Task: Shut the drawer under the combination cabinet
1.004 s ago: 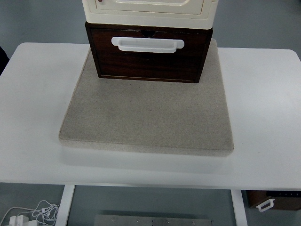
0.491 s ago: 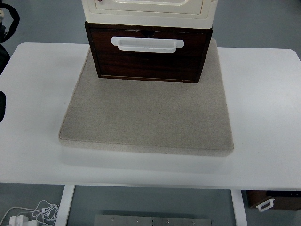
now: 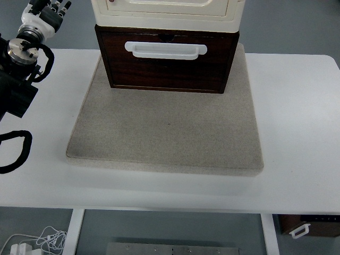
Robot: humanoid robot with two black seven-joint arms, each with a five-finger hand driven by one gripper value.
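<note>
Hovering top-left, left hand (image 3: 47, 11) fingers extended, empty; drawer (image 3: 167, 61) on grey mat (image 3: 164, 133), path unobstructed

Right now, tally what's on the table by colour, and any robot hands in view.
Brown: 1, drawer
Cream: 1, cabinet stacked on the drawer
White: 1, drawer handle
Grey: 1, mat under the drawer
Robot hand: 1, left robot hand, raised at the top left, away from the drawer
Total: 5
</note>
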